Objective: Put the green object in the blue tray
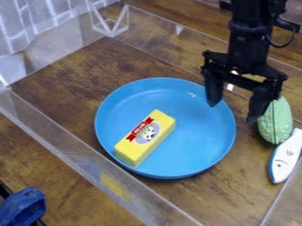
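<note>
At the right of the frame we see the green object (277,118) just beside our claw (236,101), whose fingers stand apart.

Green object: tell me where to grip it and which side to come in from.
Grip the green object across its narrow middle, coming straight down from above. It lies flat on the table, long axis running away from the camera, with the white-and-blue fish toy close at its near end. The gripper, jaws open, points down beside it.
</note>
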`<state>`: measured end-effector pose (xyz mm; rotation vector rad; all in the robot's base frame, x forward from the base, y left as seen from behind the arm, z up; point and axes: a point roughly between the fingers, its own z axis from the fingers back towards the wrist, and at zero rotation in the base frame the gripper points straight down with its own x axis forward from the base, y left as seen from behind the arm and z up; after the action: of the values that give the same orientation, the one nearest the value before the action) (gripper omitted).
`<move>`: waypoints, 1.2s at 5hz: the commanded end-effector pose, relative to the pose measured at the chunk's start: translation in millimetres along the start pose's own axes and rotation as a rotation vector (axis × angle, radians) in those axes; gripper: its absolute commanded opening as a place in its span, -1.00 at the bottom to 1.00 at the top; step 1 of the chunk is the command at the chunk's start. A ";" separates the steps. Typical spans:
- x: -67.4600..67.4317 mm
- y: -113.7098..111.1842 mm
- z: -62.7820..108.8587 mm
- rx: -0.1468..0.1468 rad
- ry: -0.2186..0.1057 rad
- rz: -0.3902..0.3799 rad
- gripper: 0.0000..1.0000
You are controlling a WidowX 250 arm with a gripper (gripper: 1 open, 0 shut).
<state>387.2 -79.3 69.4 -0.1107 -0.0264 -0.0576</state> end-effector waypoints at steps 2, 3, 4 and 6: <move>20.1 -22.4 13.8 -0.023 -0.093 -0.030 1.00; 26.0 -25.3 12.7 -0.032 -0.114 -0.038 1.00; 30.9 -27.3 12.9 -0.040 -0.131 -0.043 1.00; 35.1 -28.7 13.8 -0.046 -0.149 -0.043 1.00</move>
<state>412.5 -100.2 67.4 -0.1487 -0.1156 -0.0743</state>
